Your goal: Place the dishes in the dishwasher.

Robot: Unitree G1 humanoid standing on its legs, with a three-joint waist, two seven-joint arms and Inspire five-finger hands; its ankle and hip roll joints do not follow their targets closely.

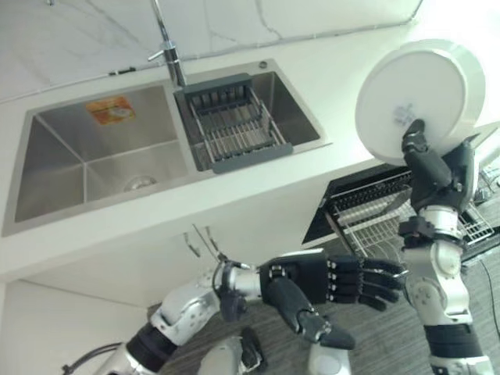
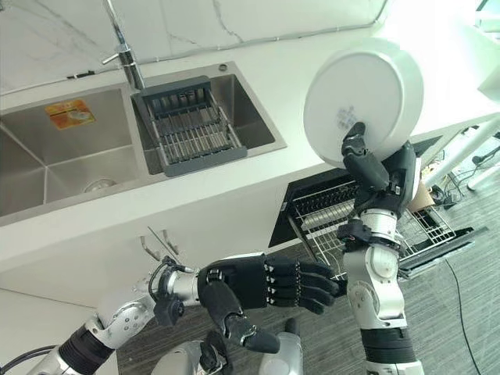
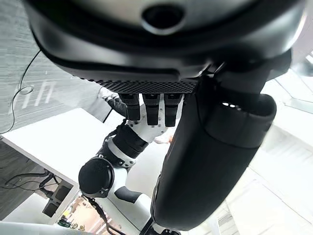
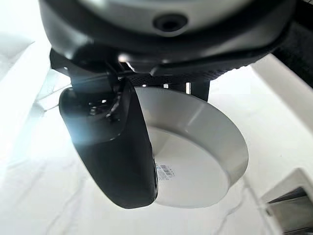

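Left eye view: white counter [image 1: 234,191], steel sink [image 1: 94,168].

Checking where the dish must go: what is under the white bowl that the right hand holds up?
Below the white bowl in the right hand, the dishwasher's pulled-out wire rack shows. The arm hides its middle, so any load there is unseen.

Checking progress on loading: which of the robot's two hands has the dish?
The right hand, raised and pinching the white bowl above the dishwasher rack; the left hand is open, empty.
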